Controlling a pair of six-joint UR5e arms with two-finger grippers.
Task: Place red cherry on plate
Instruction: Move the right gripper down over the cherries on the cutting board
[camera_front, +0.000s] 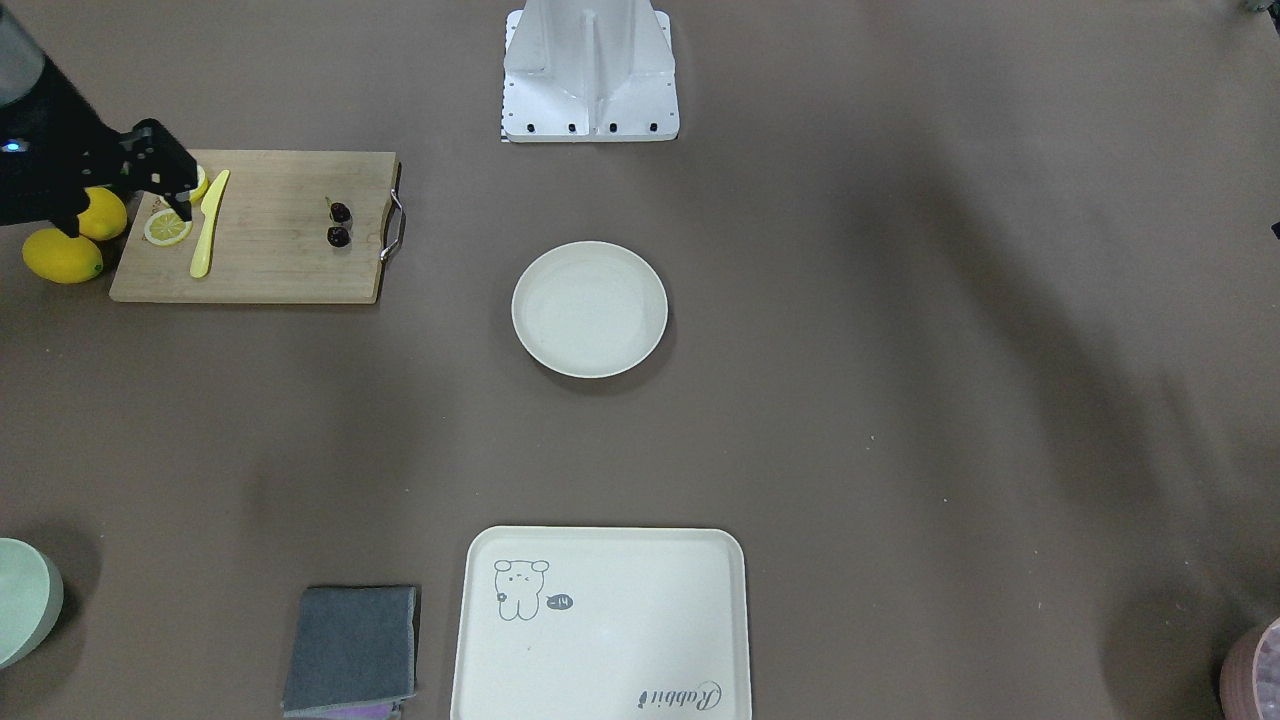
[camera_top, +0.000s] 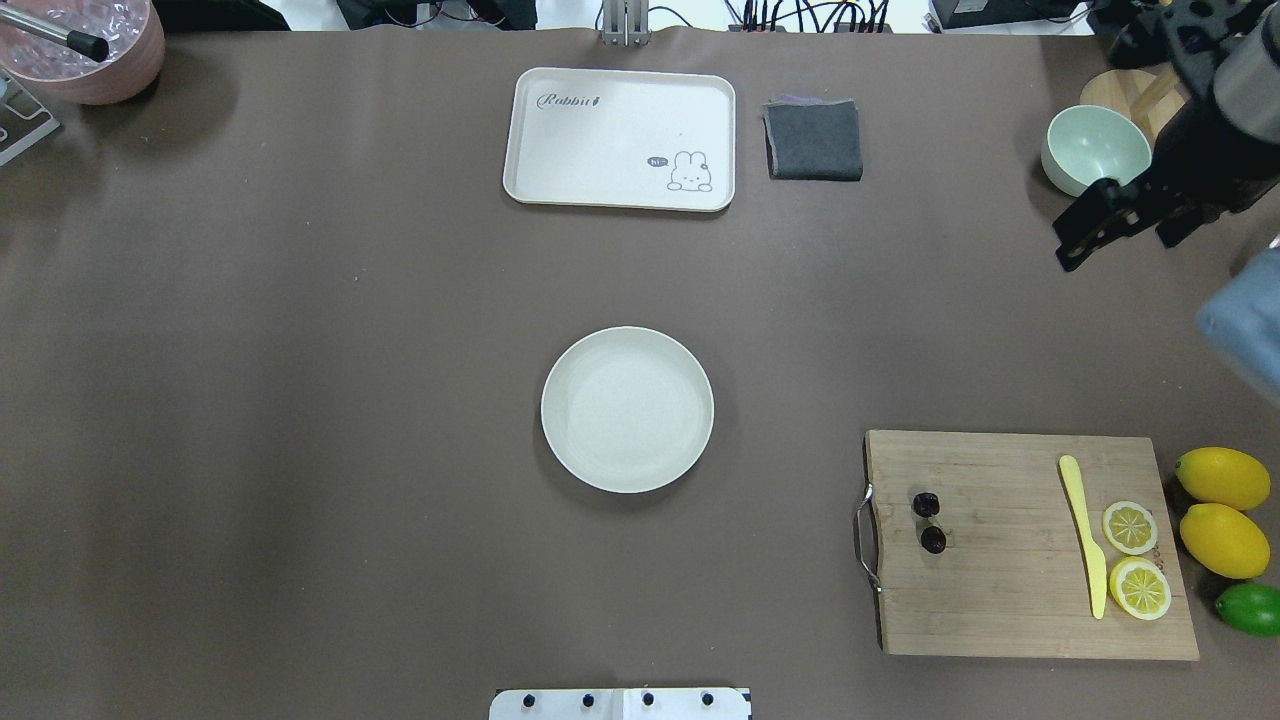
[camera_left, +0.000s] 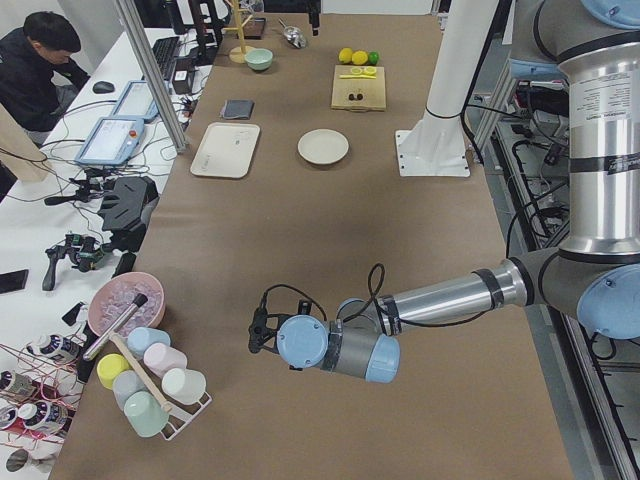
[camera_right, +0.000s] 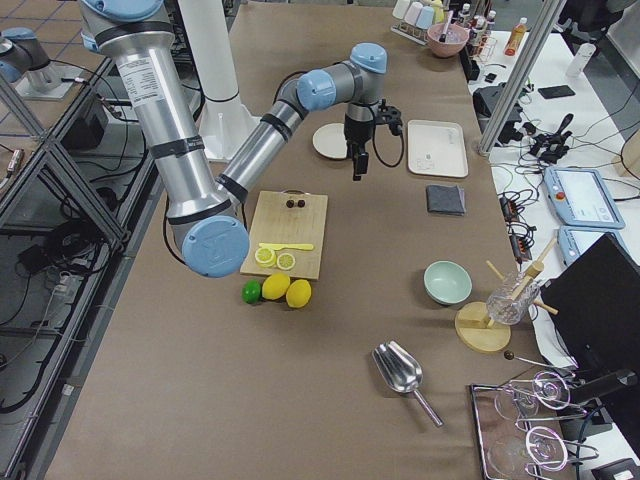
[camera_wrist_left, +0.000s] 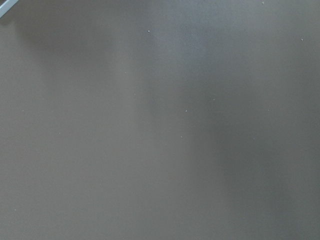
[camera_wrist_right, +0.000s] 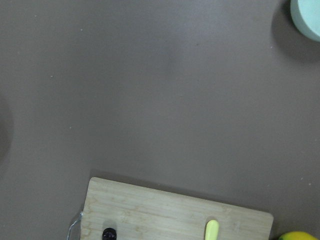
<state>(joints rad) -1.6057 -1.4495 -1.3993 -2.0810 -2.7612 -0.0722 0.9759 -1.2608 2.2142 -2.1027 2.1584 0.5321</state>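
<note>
The red cherry (camera_top: 930, 522), two tiny dark fruits joined by stems, lies on the wooden cutting board (camera_top: 1010, 600) near its metal handle. It also shows in the front view as the cherry (camera_front: 339, 225) and at the bottom edge of the right wrist view as the cherry (camera_wrist_right: 108, 233). The cream plate (camera_top: 627, 409) sits empty mid-table, left of the board. My right gripper (camera_top: 1115, 250) hangs open high above the table, beyond the board and well apart from the cherry. My left gripper (camera_left: 258, 335) shows only in the left side view, low over bare table far from the plate; I cannot tell its state.
On the board lie a yellow knife (camera_top: 1083, 535) and two lemon slices (camera_top: 1138, 587). Two lemons (camera_top: 1223, 510) and a lime (camera_top: 1250, 608) sit beside it. A bear tray (camera_top: 620, 138), grey cloth (camera_top: 814, 140), green bowl (camera_top: 1095, 148) and pink bowl (camera_top: 90, 55) line the far edge.
</note>
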